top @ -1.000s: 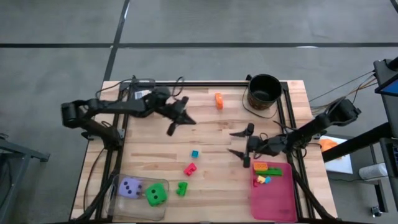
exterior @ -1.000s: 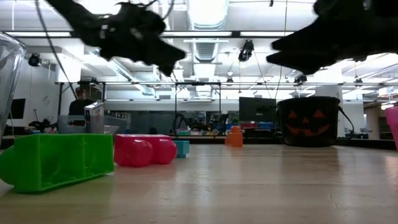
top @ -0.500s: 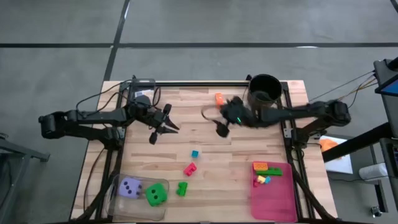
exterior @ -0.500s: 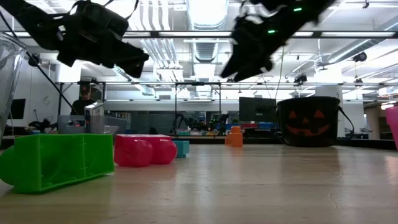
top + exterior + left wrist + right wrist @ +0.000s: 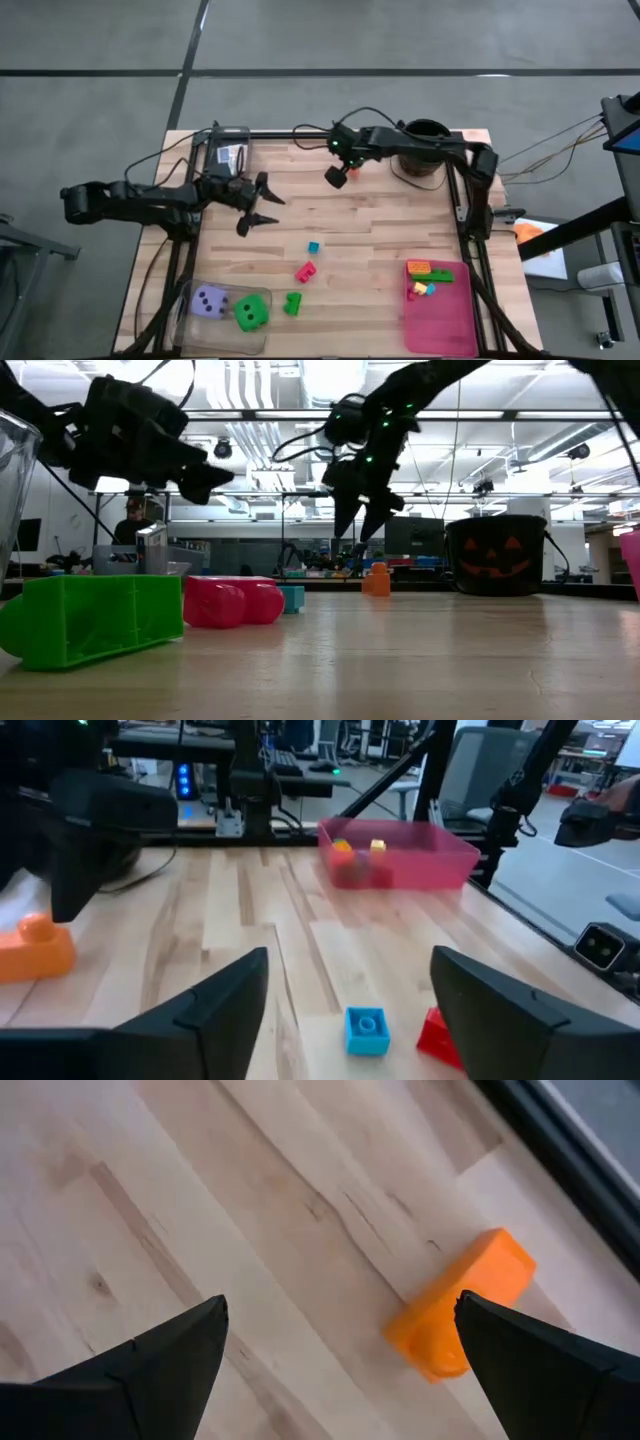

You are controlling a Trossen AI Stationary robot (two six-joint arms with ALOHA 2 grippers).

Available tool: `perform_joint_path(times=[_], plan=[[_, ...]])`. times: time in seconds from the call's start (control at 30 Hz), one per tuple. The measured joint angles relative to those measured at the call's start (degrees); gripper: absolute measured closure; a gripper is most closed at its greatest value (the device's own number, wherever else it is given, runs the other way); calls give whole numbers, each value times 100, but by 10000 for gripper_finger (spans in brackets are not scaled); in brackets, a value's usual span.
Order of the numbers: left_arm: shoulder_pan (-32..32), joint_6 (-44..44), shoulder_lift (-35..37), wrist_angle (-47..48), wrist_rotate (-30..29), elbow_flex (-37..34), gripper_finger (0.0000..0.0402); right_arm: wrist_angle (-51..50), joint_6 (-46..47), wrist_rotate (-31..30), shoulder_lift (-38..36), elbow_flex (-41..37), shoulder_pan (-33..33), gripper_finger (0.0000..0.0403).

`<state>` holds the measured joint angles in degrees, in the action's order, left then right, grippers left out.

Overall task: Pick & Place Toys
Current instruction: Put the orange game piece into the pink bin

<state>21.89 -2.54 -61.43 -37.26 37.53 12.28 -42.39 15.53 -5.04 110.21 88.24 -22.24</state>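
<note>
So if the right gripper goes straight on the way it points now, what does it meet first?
Probably the small orange plastic brick on the wooden table. The right gripper, fingers open, points down at it, and the brick lies well off the middle of the gap, by one finger; depth is unclear.

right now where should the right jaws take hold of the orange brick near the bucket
Probably across its two long flat sides, coming straight down from above. The orange brick lies flat on the table with bare wood all round it, and the right gripper hangs over it, open wider than the brick's short width. Turning the wrist to square the jaws with those sides should help.
</note>
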Motion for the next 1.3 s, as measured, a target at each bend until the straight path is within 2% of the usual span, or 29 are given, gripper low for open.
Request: perform_joint_path(times=[0.17,0.37,0.73,1.1,1.2,1.3], plan=[[0,0,4,-112,-52,-148,105,-624,80,12,560,636,-52,16],[0,2,11,-126,-50,-148,104,-1252,92,-155,934,807,-248,16],[0,0,11,-128,-94,-147,104,-1236,79,-131,998,807,-594,16],[0,0,11,-130,-117,-147,104,-1123,-35,103,1521,798,-647,17],[1,0,11,-128,-117,-147,104,-1124,-94,103,1580,798,-632,33],[0,-2,11,-128,-117,-147,104,-1125,-137,104,1620,798,-615,76]])
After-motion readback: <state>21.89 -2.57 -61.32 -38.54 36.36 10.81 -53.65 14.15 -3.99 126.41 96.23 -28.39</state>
